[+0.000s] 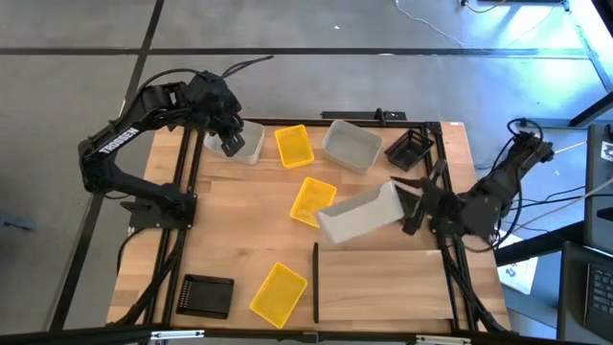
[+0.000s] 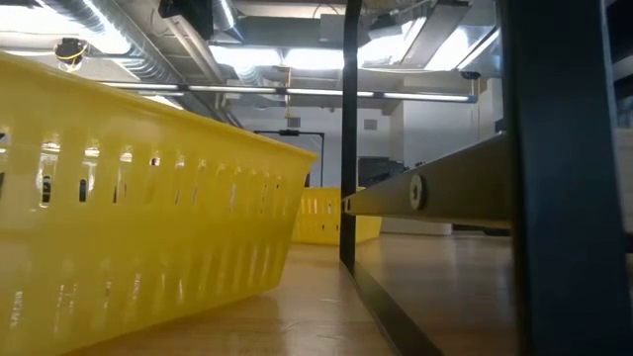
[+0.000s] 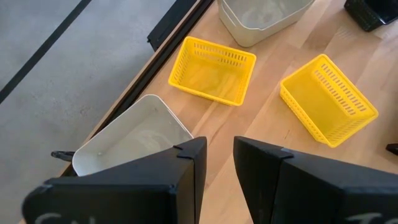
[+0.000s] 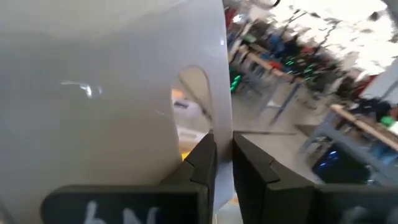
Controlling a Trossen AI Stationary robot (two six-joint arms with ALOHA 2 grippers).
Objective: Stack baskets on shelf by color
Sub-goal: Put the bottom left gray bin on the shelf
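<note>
Gripping a grey-white basket [image 1: 359, 213] by its end wall, right gripper [image 1: 414, 204] fingers pinch the rim, basket tilted just above the shelf [image 1: 383, 283] at tabletop [image 1: 239, 230] centre-right. Left gripper [image 1: 230, 144] hovers at 11 o'clock over another grey-white basket [image 1: 251, 144], fingers slightly spread, holding nothing. Yellow baskets [image 1: 294, 146] scattered mid-tabletop.

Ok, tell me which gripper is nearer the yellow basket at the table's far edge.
Left. The left gripper hovers open just beside that yellow basket, over a grey-white basket. The right gripper is across the table, gripping another tilted grey-white basket.
</note>
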